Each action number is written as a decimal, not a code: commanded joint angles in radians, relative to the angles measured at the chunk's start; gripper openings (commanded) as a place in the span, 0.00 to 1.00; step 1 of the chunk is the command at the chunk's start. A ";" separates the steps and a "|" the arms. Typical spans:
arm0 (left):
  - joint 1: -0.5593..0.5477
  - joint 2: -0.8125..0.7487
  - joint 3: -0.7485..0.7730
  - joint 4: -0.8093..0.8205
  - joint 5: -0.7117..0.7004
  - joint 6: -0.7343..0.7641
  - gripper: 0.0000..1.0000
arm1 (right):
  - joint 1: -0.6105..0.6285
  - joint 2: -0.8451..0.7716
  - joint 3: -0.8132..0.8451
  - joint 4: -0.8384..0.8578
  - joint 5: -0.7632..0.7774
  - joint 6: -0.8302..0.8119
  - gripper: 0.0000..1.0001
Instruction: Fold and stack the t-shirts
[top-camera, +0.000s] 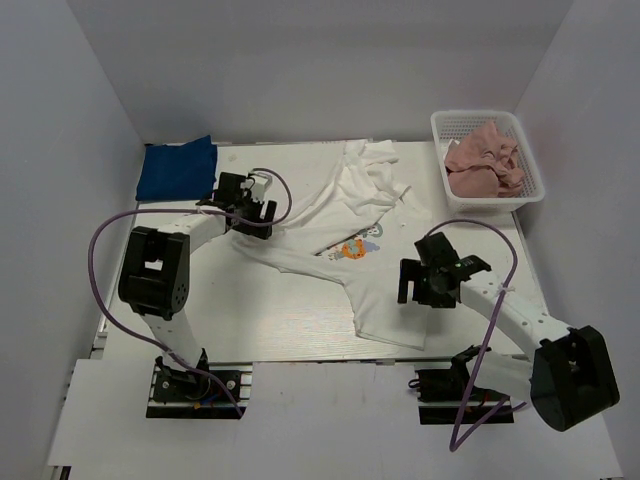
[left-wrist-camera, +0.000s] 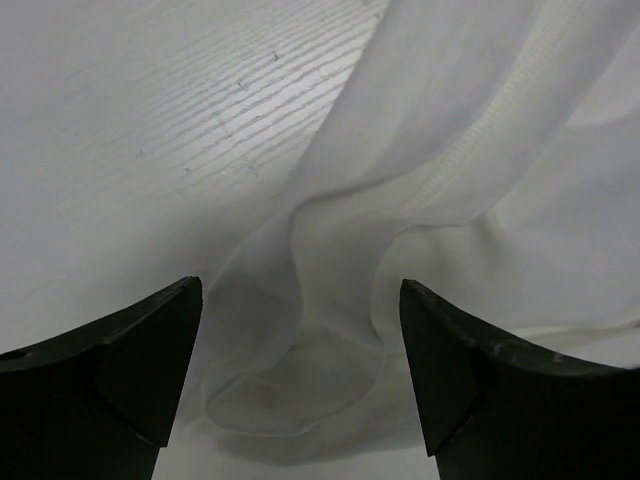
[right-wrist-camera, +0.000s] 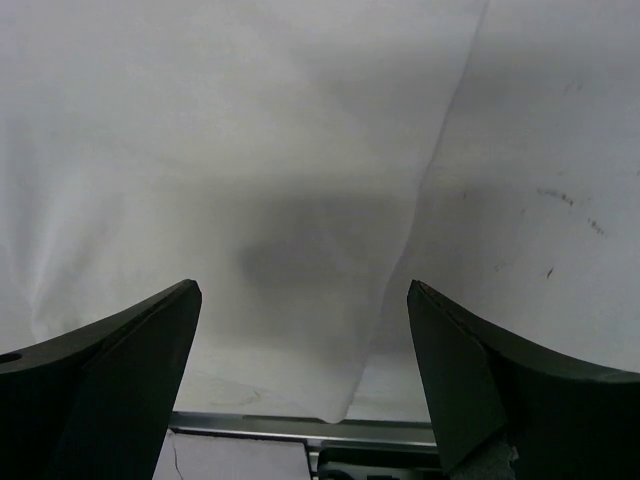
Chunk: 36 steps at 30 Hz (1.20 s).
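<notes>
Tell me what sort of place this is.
Probably a robotics lab test cell: plain white walls box in the table, a left arm and right arm are bolted at its near edge, and a white t-shirt, blue t-shirt and pink t-shirt in a basket are laid out.

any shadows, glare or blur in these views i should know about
Top external: even, soft light, sharp, though the white t-shirt barely stands out from the pale table. Left wrist: the dark left fingers look soft-edged; grey shading in the cloth fold between them. Right wrist: a blurry dark shadow on the cloth between the right fingers; no glare.
</notes>
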 joint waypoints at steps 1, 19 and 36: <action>0.001 -0.040 0.004 0.026 0.085 0.030 0.87 | 0.030 -0.024 -0.020 -0.043 0.002 0.081 0.90; 0.023 -0.493 -0.271 0.060 0.062 -0.577 0.00 | 0.285 0.021 -0.122 -0.095 0.065 0.359 0.90; 0.020 -0.707 -0.102 -0.026 0.047 -0.789 0.00 | 0.285 -0.120 0.347 0.054 0.671 0.281 0.00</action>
